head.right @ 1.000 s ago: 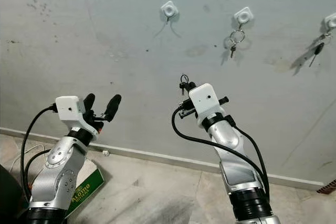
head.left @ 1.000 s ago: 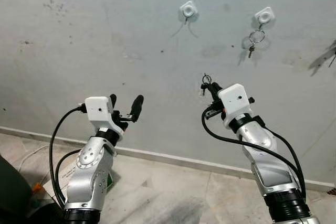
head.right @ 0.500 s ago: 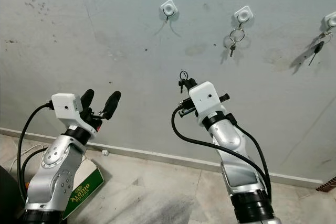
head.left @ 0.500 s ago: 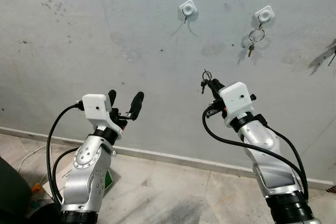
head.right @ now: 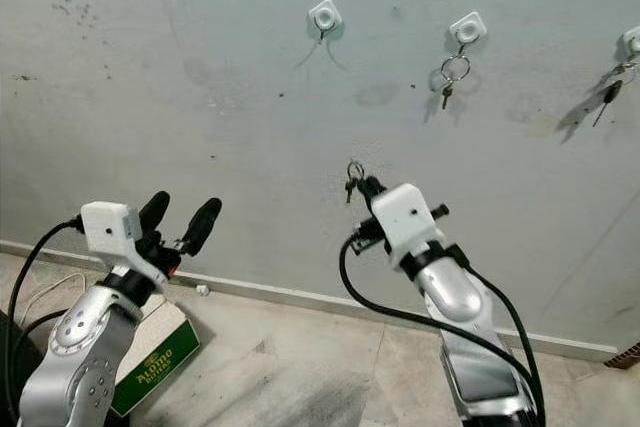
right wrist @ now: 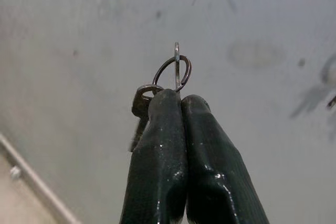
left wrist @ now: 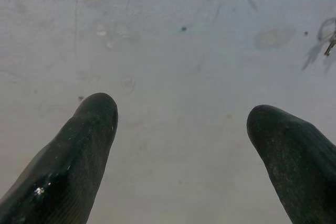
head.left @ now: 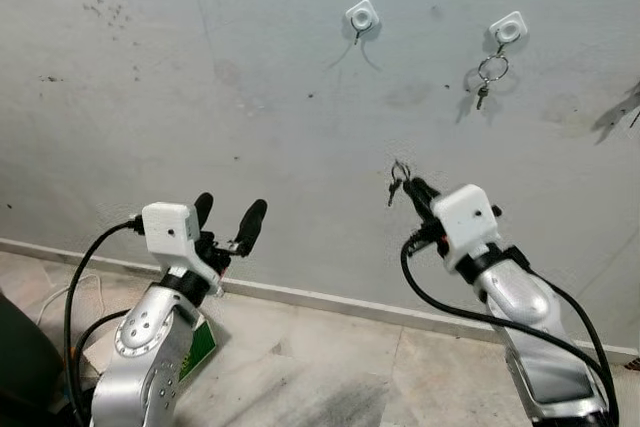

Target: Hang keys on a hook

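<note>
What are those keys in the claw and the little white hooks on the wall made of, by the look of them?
The keys and their ring, pinched in the right claw, look like metal: thin, dark grey, with a dull shine. The empty hook has a glossy white square base, probably plastic, stuck to the matt grey wall, which looks like painted plaster.

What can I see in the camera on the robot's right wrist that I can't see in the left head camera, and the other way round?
The right wrist view shows up close how the right gripper pinches the keys: its two black fingers are pressed together on the ring, a small key dangling beside them.

The left eye view adds the wider scene: the bare hook on the wall, the next hook already carrying a key ring, the left gripper open and holding nothing, and the floor tiles.

Both show the grey wall and the held keys below the hooks.
</note>
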